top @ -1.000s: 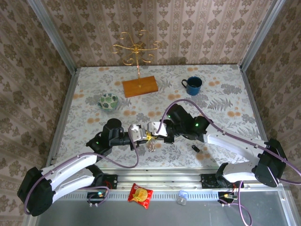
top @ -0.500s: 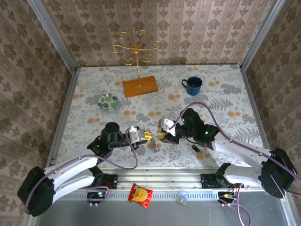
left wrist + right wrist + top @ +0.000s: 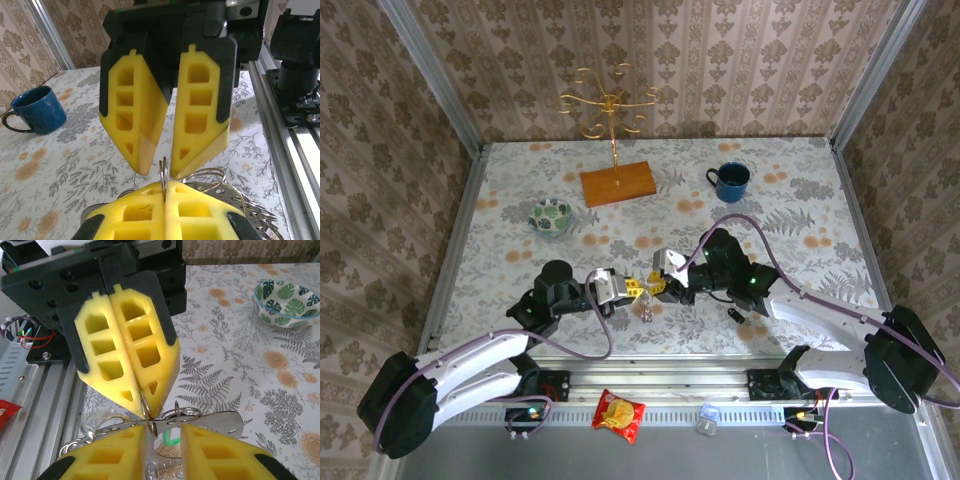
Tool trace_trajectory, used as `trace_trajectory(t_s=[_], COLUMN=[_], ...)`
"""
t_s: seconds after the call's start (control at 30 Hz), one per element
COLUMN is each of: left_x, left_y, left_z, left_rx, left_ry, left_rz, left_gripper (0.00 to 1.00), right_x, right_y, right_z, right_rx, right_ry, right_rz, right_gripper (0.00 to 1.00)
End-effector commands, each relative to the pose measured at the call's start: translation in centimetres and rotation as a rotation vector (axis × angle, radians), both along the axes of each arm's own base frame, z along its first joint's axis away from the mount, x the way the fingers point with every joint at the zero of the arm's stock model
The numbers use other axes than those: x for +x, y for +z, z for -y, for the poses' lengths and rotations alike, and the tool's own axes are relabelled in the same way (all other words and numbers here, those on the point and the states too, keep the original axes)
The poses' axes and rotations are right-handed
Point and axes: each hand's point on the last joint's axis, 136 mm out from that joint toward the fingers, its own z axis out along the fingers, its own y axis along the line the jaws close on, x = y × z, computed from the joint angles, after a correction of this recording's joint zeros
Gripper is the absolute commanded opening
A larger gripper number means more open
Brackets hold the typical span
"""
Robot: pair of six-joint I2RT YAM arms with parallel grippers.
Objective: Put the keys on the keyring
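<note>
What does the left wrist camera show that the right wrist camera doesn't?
Of the two, the left wrist view has the blue mug. The right wrist view instead has the leaf-patterned green bowl and a green key head, seen through the gap between its own fingers. Both share the left gripper with fingers shut on a thin loop of the keyring, the right gripper facing it with fingers apart, and the floral tabletop.

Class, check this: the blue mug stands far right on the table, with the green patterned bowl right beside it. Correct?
No. The mug does stand far right, but the bowl is not beside it: it sits apart on the left side, beyond the wooden base, as the top view shows.
</note>
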Motion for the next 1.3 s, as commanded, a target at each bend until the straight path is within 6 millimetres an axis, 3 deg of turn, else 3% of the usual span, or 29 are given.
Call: trace_trajectory(t_s=[0.0, 0.1, 0.23, 0.27, 0.47, 0.77, 0.97, 1.27], left_x=[-0.5, -0.5, -0.3, -0.3, 0.8, 0.9, 0.6, 0.7], left_y=[1.1, 1.1, 1.0, 1.0, 0.6, 0.9, 1.3, 1.1], left_z=[0.2, 0.2, 0.1, 0.0, -0.6, -0.7, -0.5, -0.3], left_rx=[-0.051, -0.052, -0.051, -0.048, 0.013, 0.054, 0.044, 0.073], left_ry=[-0.032, -0.032, -0.014, -0.015, 0.063, 0.062, 0.039, 0.035], left_rz=[0.012, 0.011, 0.010, 0.010, 0.026, 0.033, 0.029, 0.017], left_gripper=[0.00, 0.00, 0.01, 0.05, 0.23, 0.26, 0.31, 0.25], right_x=[-0.1, 0.1, -0.1, -0.1, -0.3, -0.8, 0.3, -0.3], right_y=[1.7, 2.1, 2.2, 2.2, 1.5, 0.7, 1.1, 0.6], right_z=[-0.9, -1.2, -1.5, -1.4, -0.6, -0.2, -0.3, -0.8], right_rx=[0.055, 0.072, 0.070, 0.060, -0.067, -0.248, -0.308, -0.435], right_ry=[0.034, 0.041, 0.061, 0.065, 0.074, 0.114, 0.077, 0.108], right_rz=[0.002, 0.005, -0.005, -0.004, 0.010, 0.068, 0.107, 0.163], right_gripper=[0.23, 0.20, 0.01, 0.00, 0.00, 0.00, 0.00, 0.00])
